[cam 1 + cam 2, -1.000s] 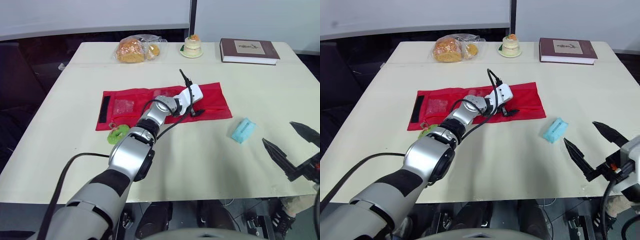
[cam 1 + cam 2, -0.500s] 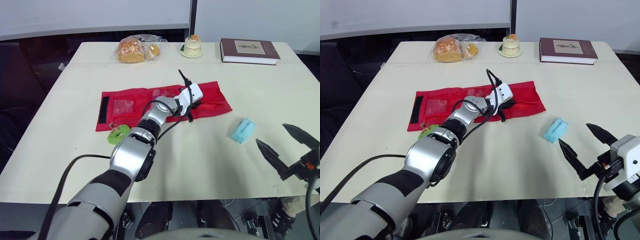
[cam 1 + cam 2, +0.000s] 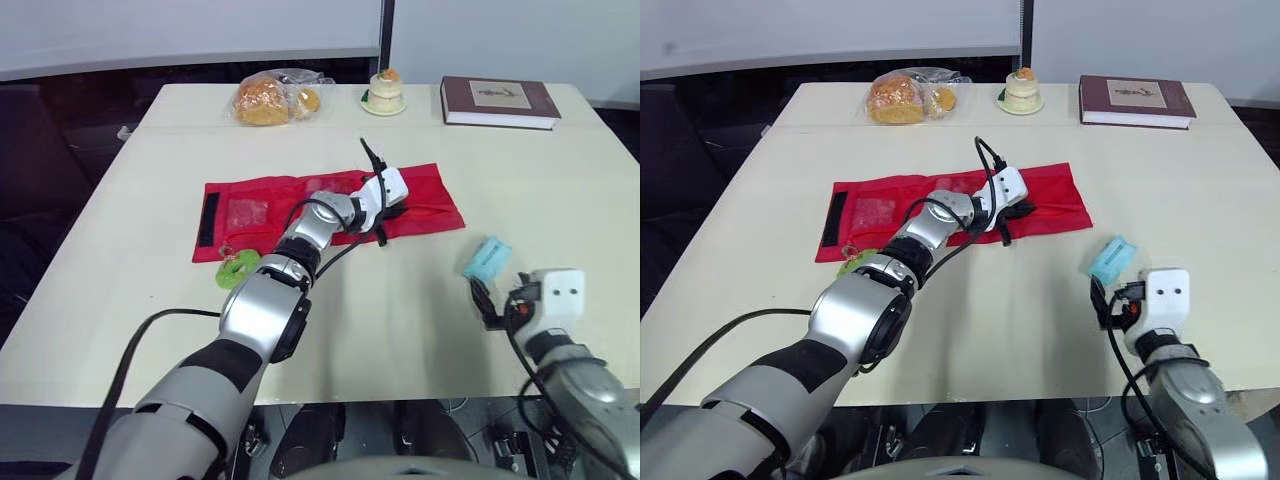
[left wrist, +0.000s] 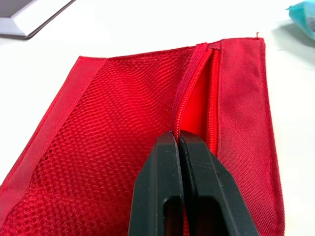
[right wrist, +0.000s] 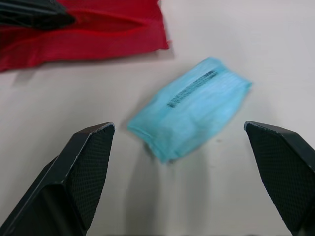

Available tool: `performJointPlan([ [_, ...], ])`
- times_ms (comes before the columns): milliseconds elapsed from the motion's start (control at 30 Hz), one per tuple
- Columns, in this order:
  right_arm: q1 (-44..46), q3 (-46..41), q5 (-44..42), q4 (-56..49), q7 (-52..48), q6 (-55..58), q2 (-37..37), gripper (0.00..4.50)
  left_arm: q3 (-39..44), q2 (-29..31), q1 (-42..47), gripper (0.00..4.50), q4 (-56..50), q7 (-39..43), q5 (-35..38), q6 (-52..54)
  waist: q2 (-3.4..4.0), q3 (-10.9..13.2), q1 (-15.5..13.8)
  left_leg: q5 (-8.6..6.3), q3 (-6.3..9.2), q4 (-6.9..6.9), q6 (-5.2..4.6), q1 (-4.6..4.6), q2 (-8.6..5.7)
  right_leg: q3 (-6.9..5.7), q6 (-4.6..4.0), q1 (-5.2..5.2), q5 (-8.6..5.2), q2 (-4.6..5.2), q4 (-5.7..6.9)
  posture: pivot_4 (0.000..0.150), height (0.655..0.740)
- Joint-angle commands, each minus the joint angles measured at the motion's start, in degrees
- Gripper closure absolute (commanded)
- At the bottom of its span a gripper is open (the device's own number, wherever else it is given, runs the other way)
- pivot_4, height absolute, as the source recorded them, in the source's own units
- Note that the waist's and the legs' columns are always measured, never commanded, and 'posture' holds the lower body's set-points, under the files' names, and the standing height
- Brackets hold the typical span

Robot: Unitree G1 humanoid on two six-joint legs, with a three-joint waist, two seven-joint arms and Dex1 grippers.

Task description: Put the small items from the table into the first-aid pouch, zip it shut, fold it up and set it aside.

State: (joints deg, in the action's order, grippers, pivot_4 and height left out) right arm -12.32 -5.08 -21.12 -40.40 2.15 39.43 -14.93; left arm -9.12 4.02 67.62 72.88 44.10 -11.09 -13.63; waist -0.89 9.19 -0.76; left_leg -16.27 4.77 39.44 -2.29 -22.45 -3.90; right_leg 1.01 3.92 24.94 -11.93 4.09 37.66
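The red first-aid pouch lies flat and unfolded across the middle of the table, its zip partly open. My left gripper is shut on the pouch's fabric right at the zip line, near the pouch's right end. A teal packet lies on the table to the right of the pouch. My right gripper is open just in front of it, one finger to either side, not touching. A green ring-shaped item rests by the pouch's front left corner.
At the far edge of the table sit a bag of bread, a small cake on a plate and a brown book. Bare tabletop stretches in front of the pouch.
My left gripper closed on the pouch at the zip and tugged its right end slightly. My right arm swung in from the table's right edge to face the teal packet.
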Motion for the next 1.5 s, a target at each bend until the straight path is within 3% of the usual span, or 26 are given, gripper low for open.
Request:
performJointPlan([
  [33, 3.65, -0.45, 2.55, 5.05, 3.05, -5.29, 5.14, 0.0, 0.71, -0.12, 1.22, 4.45, -2.62, 0.81, 1.1, -1.66, 0.0, 0.0, 0.05, 0.0, -0.01, 0.0, 0.0, 0.0, 0.0, 0.0, 0.0, 0.0, 0.0, 0.0, 0.01, 0.15, 0.7289],
  [233, 5.9, -0.22, 5.41, 10.93, 3.09, -9.18, 9.05, 0.0, 0.83, -0.11, 0.99, 4.45, -3.24, 1.42, 1.24, -1.99, 0.01, -0.01, 0.1, 0.01, 0.0, -0.01, 0.01, 0.01, -0.02, 0.01, 0.0, 0.01, 0.0, 0.0, 0.02, 0.15, 0.7289],
  [400, 5.41, 0.7, 8.47, 11.05, 1.98, -10.31, 7.69, 1.49, 0.85, -0.09, 0.94, 4.5, -3.39, 1.5, 1.25, -2.05, 0.01, -0.01, 0.1, 0.01, -0.01, -0.01, 0.01, 0.01, -0.02, 0.01, 0.0, 0.02, 0.0, -0.01, 0.03, 0.15, 0.7289],
  [633, 2.92, 0.47, 8.03, 5.53, -0.9, -8.09, 5.86, 4.16, 0.85, -0.56, 0.78, 4.5, -3.8, 2.24, 1.49, -2.06, 0.02, -0.01, 0.09, 0.0, 0.01, -0.01, 0.01, 0.01, -0.03, 0.0, 0.0, 0.02, 0.0, -0.01, 0.03, 0.15, 0.7289],
  [867, 3.5, -0.8, -1.68, -5.42, -7.58, 5.41, 0.47, 4.16, 1.54, -1.78, 0.34, 4.5, -4.62, 4.48, 2.82, -1.95, 0.02, 0.0, 0.23, -0.01, 0.01, 0.0, -0.01, 0.01, -0.02, 0.0, 0.0, 0.01, 0.0, -0.02, 0.03, 0.15, 0.7289],
  [1067, 9.24, -3.56, -10.54, -7.49, -4.82, 19.95, 3.18, 4.16, 1.58, -3.09, -0.9, 4.5, -6.89, 7.81, 4.69, -2.24, 0.02, 0.0, 0.03, -0.01, 0.02, 0.0, -0.03, -0.01, 0.0, -0.01, 0.0, 0.01, 0.0, 0.0, 0.03, 0.15, 0.7289],
  [1500, 19.86, -7.2, -7.95, 1.34, 2.16, 24.21, 7.46, 4.16, -0.82, -4.7, -7.43, 4.5, -16.56, 13.85, 6.45, -0.16, 0.03, -0.01, 0.13, 0.0, 0.01, -0.01, -0.01, -0.02, 0.0, 0.02, -0.01, 0.06, 0.0, 0.0, 0.05, 0.15, 0.7289],
])
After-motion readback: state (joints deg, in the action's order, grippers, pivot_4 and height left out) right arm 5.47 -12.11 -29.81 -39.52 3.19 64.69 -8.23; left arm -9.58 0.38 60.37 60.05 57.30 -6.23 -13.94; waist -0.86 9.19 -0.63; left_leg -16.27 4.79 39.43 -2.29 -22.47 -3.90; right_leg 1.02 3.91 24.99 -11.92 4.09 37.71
